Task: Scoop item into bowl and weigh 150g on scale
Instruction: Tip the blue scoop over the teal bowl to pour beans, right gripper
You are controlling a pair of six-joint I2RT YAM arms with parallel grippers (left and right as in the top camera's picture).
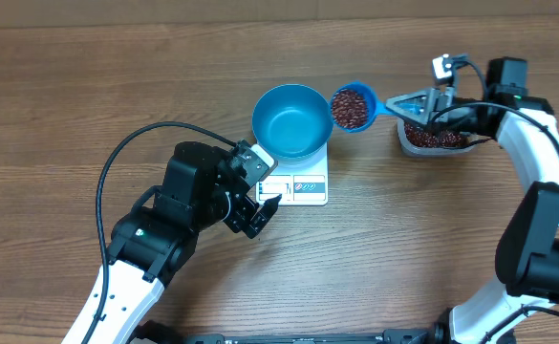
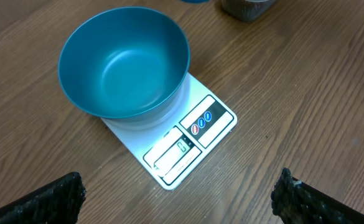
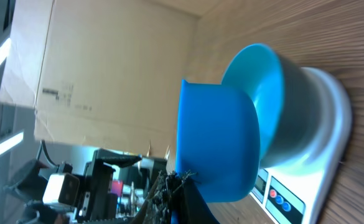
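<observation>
At two o'clock of the empty bowl [image 1: 290, 119] on the scale [image 1: 305, 188], the right tool [image 1: 400, 103] grips a scoop [image 1: 373, 99] heaped with beans [image 1: 352, 109]; nothing poured yet, and the left tool [image 1: 263, 216] gapes, empty.

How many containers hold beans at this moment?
2. The blue scoop, full of beans, is held in the right gripper just right of the bowl. The clear tub stands farther right, partly hidden under that gripper. The bowl on the scale is empty.
</observation>
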